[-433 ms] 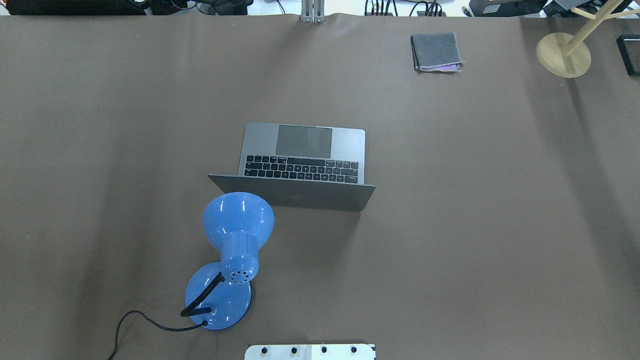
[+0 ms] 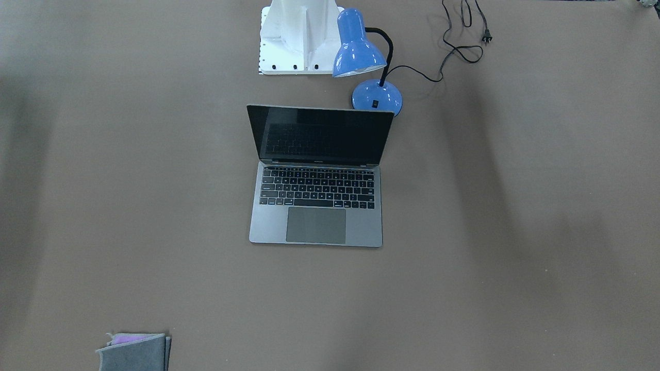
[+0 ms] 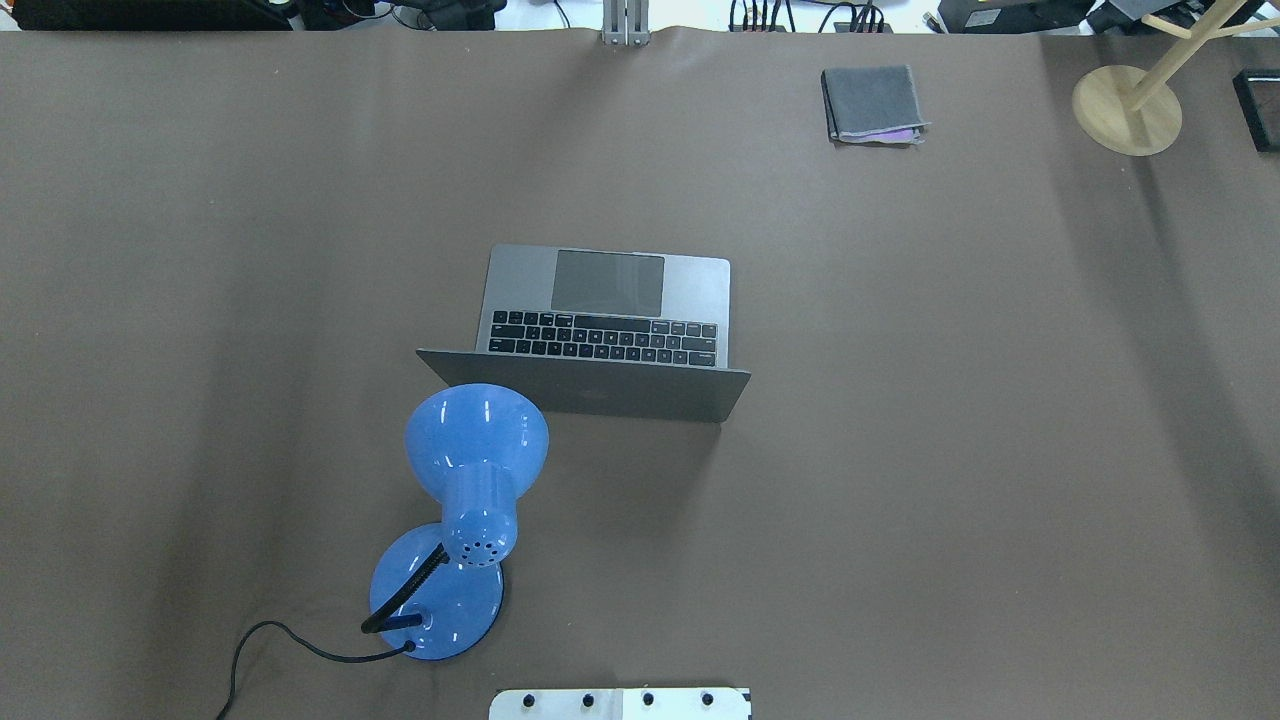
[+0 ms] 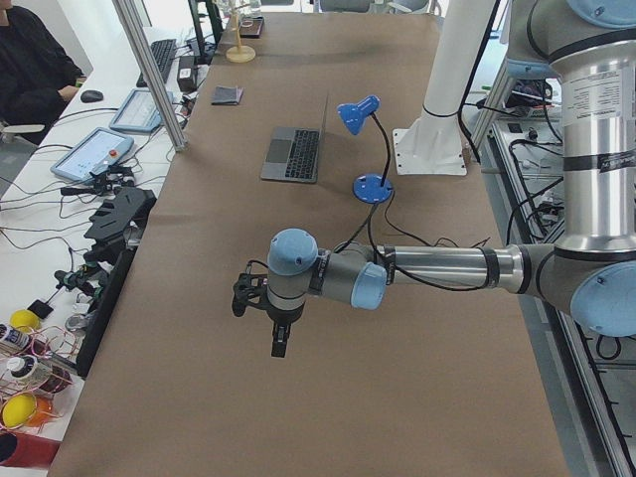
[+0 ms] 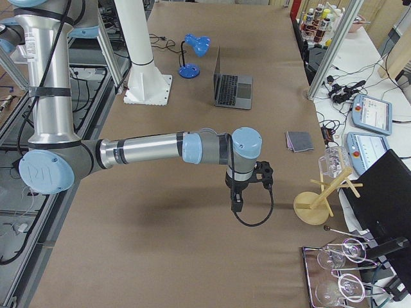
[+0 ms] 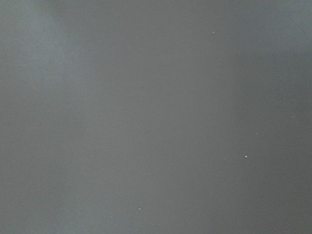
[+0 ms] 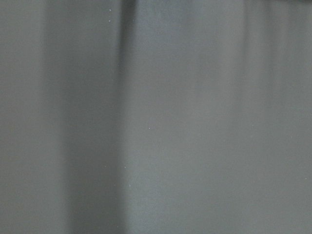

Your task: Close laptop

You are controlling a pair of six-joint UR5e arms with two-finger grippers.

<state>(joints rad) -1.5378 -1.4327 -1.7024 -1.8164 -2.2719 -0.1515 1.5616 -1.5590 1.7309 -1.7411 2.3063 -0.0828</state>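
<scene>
Jaws on our left gripper and right gripper cannot be judged spread or pressed; both hover toward opposite ends of the table, well apart from the open laptop mid-table, so we judge that reaching its lid comes first.

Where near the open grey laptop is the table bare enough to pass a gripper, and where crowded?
Bare: the wide stretch between the slim grey metal laptop and the round wooden stand base, and from its trackpad edge to the folded grey cloth. Crowded: the lid's left corner, beside the blue desk lamp.
</scene>
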